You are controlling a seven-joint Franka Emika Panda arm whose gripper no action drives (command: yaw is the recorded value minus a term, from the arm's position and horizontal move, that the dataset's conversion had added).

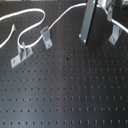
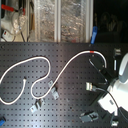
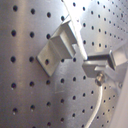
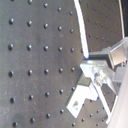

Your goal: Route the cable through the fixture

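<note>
One gripper (image 4: 98, 70), clamped on cable (image 4: 80, 27). Hovers just beside fixture (image 4: 80, 97); cable not yet through it. Rest of cord trails over board (image 1: 75, 90) in loose curves, passing close by clip (image 1: 46, 35) and near low bracket (image 1: 21, 54); contact with either cannot be told. Risks, as judged: thin cord could slip in the jaws under a pull; slack could snag on clip during the feed; finger could strike fixture on a low approach; cable could ride beside fixture instead of through.
</note>
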